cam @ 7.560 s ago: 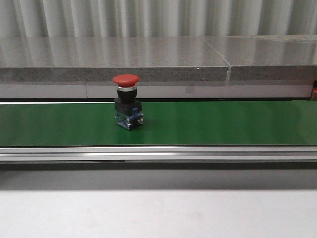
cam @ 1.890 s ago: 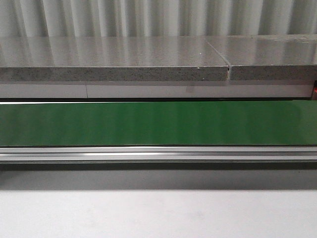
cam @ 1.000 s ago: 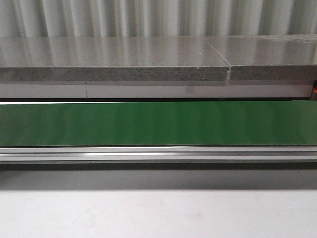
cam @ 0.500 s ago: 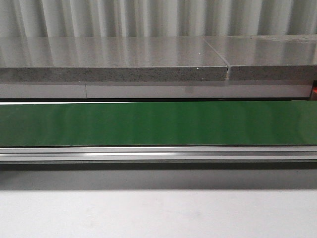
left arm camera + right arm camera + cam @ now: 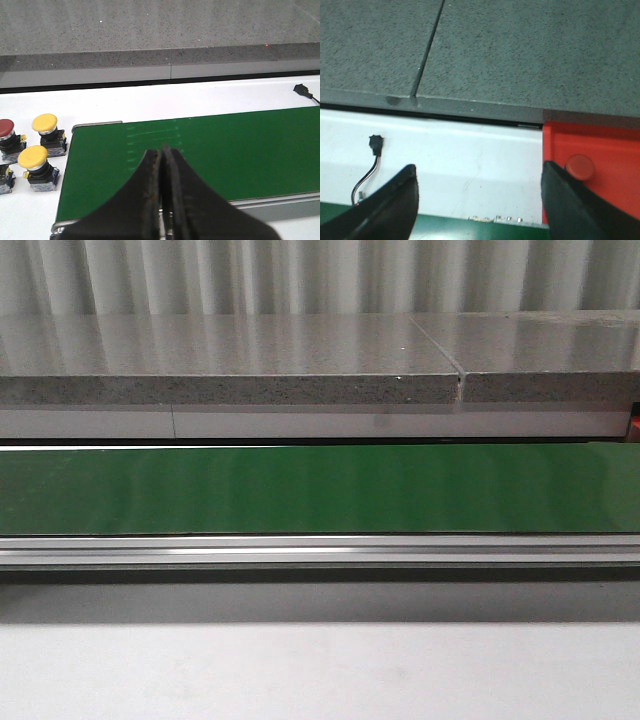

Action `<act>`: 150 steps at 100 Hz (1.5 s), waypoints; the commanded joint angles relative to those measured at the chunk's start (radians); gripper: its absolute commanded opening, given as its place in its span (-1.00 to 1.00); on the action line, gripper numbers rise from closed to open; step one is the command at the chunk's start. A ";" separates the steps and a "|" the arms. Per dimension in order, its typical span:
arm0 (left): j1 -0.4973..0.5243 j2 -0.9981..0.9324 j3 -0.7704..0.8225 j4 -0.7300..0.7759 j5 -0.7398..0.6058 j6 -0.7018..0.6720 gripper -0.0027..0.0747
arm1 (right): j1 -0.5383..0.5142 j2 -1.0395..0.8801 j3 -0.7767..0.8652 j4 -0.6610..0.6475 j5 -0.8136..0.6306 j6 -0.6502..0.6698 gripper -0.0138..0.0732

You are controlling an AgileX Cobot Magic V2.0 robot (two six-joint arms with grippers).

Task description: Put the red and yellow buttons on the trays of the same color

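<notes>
Red btn: round red mushroom-cap button [image 5: 580, 167], smooth dome, sits in glossy red plastic tray [image 5: 615, 165], near its corner.
Yellow btns: two yellow mushroom-cap buttons on black bodies [image 5: 46, 131] [image 5: 36, 165], upright on white tabletop [image 5: 30, 210], just beside belt end; a dark-red-capped button [image 5: 7, 134] next to them.
Belt: flat matte green conveyor belt [image 5: 320, 488], aluminium rail along front edge.
Left grip: black left gripper [image 5: 161, 175], fingers pressed together, holding nothing, over belt.
Right grip: black right gripper [image 5: 477, 200], fingers spread wide apart, nothing between.
Behind: speckled grey stone slab [image 5: 230, 360], seam on right.
</notes>
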 commanded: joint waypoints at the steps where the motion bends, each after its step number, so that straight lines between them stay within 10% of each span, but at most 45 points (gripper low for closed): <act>1: -0.007 0.001 -0.028 -0.016 -0.081 -0.003 -0.98 | 0.027 -0.133 0.077 0.030 -0.076 -0.039 0.52; 71: -0.007 0.001 -0.028 -0.016 -0.081 -0.003 -0.98 | 0.071 -0.765 0.783 0.084 -0.150 -0.052 0.49; 108: -0.007 0.001 -0.028 -0.016 -0.081 -0.003 -0.98 | 0.071 -0.797 0.810 0.084 -0.124 -0.052 -0.85; 150: -0.007 0.001 -0.028 -0.016 -0.081 -0.003 -0.98 | 0.128 -0.797 0.810 0.084 -0.123 -0.052 -0.82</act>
